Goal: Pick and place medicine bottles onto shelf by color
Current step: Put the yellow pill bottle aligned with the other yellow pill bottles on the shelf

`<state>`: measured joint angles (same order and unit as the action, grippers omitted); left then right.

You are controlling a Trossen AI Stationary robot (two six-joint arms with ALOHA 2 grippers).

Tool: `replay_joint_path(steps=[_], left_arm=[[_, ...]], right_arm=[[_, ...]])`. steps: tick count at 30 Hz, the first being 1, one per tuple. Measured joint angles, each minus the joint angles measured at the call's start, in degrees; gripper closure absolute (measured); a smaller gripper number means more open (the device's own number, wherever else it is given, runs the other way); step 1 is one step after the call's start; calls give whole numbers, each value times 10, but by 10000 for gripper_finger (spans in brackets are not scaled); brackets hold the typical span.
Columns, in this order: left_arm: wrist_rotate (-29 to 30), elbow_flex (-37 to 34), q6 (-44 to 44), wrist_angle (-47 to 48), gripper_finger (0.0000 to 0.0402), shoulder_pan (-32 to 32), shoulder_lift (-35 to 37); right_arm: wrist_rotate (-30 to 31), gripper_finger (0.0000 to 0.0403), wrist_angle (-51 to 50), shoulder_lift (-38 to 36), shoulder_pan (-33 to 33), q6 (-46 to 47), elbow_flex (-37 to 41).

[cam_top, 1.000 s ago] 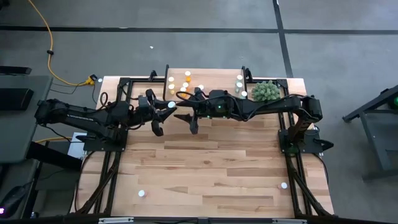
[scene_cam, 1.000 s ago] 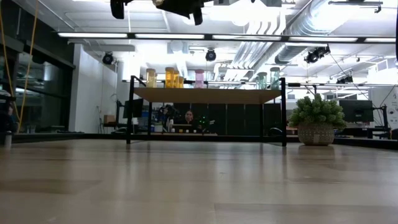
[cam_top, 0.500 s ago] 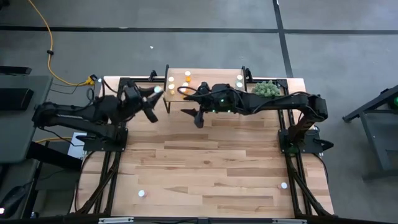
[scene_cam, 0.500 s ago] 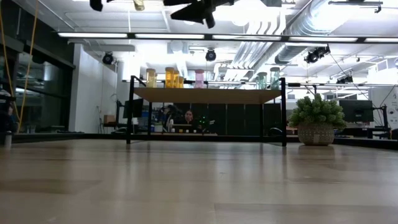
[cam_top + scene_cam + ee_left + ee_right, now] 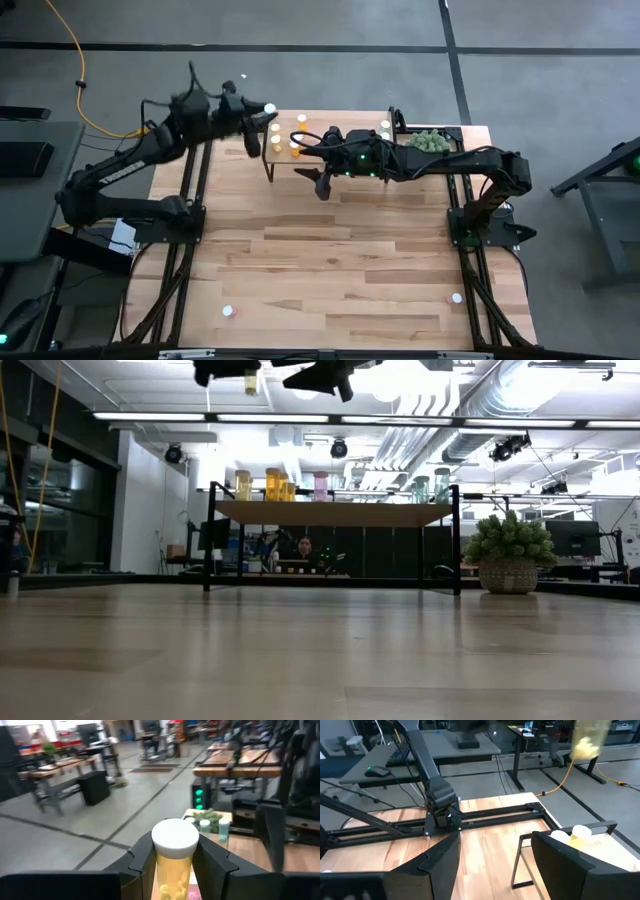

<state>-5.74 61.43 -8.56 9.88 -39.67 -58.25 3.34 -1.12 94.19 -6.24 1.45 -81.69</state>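
Note:
The shelf (image 5: pixel 335 512) stands at the table's far middle on thin black legs and carries yellow (image 5: pixel 243 485), orange (image 5: pixel 275 484), pink (image 5: pixel 321 486) and teal (image 5: pixel 442 485) medicine bottles. My left gripper (image 5: pixel 255 118) is high over the shelf's left end, shut on a yellow medicine bottle with a white cap (image 5: pixel 175 838). In the low view that bottle (image 5: pixel 250 380) hangs well above the shelf. My right gripper (image 5: pixel 320 182) stands open in the air just in front of the shelf, with nothing between its fingers (image 5: pixel 440 865). My left gripper pinches the yellow bottle's body (image 5: pixel 172 867) just under the white cap between its two fingers (image 5: pixel 142 860). The fingers lie about level and come from the table's left. The bottle stands upright, cap up, lifted clear of shelf and table.
A fuzzy green plant in a pot (image 5: pixel 425 143) sits at the shelf's right end. Two small white-capped things (image 5: pixel 227 311) (image 5: pixel 457 298) stand near the table's front edge. Black arm frames (image 5: pixel 180 260) run along both sides; bare wood lies between them.
My left gripper has swung from in front of the shelf toward the table's far edge and upward, carrying the yellow bottle to above the shelf's left end. The bottle has stayed upright in the hold. My right gripper has kept nearly still, open.

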Motion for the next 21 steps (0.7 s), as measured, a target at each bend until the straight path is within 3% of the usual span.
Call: replay_joint_path(steps=[6,11,21], left_arm=[[-237,4,1,-38,300,-170,-37],[-389,4,8,-39,300,-255,-104],[-455,4,8,-84,300,-300,-229]], right_arm=[[-1,167,0,0,8,2,0],[-1,167,0,0,15,10,0],[-1,167,0,0,15,101,0]])
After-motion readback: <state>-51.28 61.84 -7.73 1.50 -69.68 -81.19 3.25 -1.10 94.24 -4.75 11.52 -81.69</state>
